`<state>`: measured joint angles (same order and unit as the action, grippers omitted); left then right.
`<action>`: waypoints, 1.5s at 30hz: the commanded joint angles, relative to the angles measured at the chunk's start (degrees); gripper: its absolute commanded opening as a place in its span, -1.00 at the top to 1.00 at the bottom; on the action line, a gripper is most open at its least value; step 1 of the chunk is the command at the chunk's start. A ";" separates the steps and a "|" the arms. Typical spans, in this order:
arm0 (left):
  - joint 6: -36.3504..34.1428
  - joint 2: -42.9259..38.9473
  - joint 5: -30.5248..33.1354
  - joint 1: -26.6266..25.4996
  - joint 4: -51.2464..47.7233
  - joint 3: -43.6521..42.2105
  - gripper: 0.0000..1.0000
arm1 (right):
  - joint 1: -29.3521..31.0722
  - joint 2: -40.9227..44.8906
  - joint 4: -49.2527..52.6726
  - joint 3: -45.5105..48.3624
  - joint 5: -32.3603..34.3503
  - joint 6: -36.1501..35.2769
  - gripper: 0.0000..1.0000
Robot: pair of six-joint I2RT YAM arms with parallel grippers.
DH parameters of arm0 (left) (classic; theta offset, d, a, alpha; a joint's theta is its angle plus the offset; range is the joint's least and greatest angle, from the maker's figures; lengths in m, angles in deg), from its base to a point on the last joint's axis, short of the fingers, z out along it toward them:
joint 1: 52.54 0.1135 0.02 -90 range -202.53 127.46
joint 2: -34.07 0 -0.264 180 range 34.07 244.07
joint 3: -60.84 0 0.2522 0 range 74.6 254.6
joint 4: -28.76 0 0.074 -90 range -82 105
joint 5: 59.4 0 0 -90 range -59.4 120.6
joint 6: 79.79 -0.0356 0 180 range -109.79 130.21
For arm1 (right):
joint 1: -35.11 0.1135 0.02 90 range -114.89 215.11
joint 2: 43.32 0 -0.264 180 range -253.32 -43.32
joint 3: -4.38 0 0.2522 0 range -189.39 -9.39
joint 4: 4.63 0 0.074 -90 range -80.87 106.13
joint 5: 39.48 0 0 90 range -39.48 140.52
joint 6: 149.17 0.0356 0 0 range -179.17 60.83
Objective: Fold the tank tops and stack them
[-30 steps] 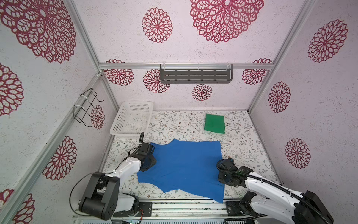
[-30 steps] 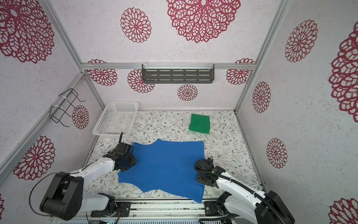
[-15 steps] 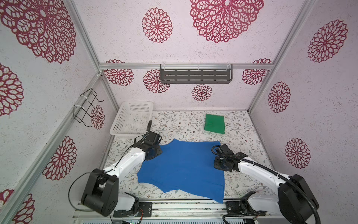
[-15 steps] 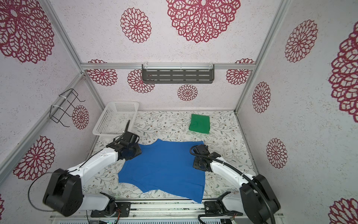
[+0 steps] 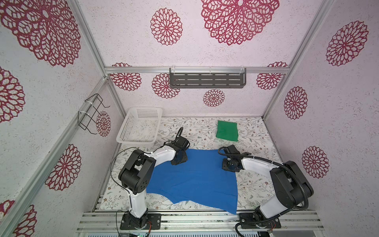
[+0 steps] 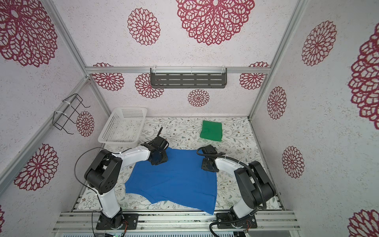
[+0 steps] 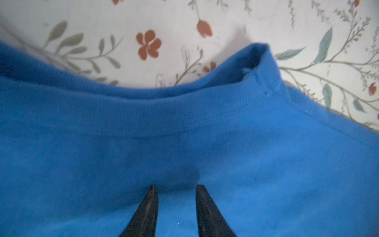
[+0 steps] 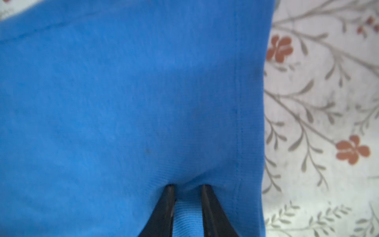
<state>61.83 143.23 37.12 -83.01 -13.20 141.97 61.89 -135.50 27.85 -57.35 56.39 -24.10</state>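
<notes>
While both arms are brought within a second from the mid-sides of the royal blue soft fabric tank top point(image 5: 192, 180) to its far edge, the garment is kept spread flat on the floral-patterned table point(image 5: 253, 180). Blue cloth lies unpinched beneath the partly open right gripper point(image 8: 187, 185); the left gripper point(image 7: 176, 186) is narrowly parted at a ribbed band, and whether cloth is held cannot be told. Farther back, the bright green folded fabric tank top point(image 5: 227, 131) is laid alone, well apart from the white perforated plastic basket point(image 5: 125, 127). Folding of the blue top is judged barely begun, with stacking on the green one still ahead.
</notes>
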 commanded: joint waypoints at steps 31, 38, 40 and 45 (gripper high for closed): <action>-8.10 -22.86 0.85 3.12 -19.05 6.45 -0.43 | 4.75 19.10 31.42 -16.05 7.76 -5.99 -0.63; 13.92 -47.54 -7.91 -7.08 -17.19 -18.19 -0.39 | 17.78 36.13 37.73 -2.15 2.47 16.24 -0.37; 21.44 -53.87 -8.89 -10.84 -15.64 -23.83 -0.38 | 20.82 38.76 36.90 0.60 1.53 20.29 -0.30; 39.98 -64.78 -6.34 -19.79 -6.02 -37.46 -0.33 | 22.41 38.34 34.61 3.49 0.28 21.87 -0.23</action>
<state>86.48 81.27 29.65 -99.71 -26.54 108.64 83.80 -96.60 62.98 -53.90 57.16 -7.73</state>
